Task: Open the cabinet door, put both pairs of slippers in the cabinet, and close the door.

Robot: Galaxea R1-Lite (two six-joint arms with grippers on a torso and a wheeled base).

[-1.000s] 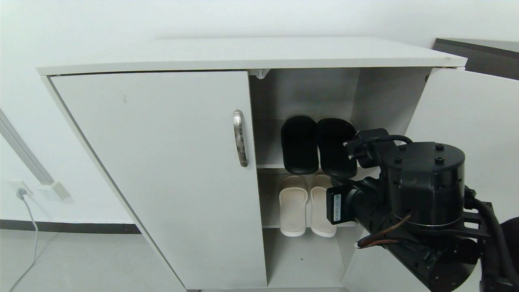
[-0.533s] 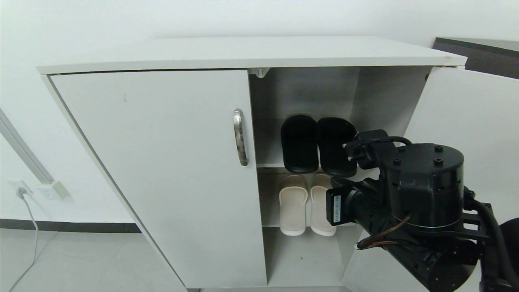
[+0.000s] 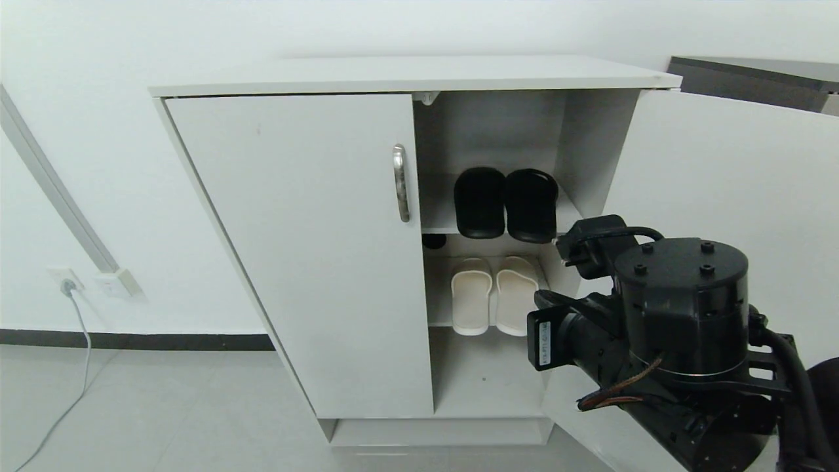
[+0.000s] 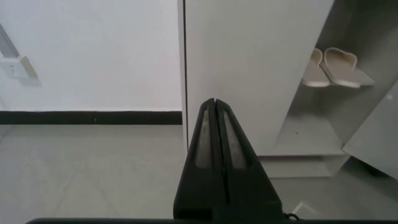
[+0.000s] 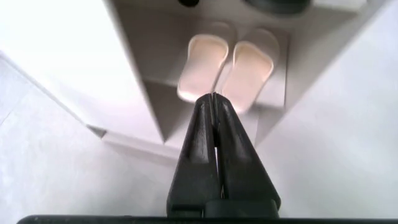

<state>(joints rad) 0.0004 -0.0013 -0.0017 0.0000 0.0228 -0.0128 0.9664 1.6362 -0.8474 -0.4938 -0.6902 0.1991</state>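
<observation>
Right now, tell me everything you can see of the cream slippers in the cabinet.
The cream slippers are a matched pair of slides, smooth and moulded, looking like soft foam or rubber, each with a broad strap. They lie flat, soles down, side by side and close together on the lower shelf of the open cabinet. Their heels face out, seemingly just past the shelf edge, directly below the black slippers. Only the shelf touches them.

I see a plain white wall (image 3: 78, 52) meeting a pale grey floor (image 3: 164, 406) along a black skirting strip (image 3: 131, 341). Slanted grey trunking (image 3: 52, 190) ends beside a white socket (image 3: 65, 283), whose grey cable (image 3: 82, 354) trails down.
</observation>
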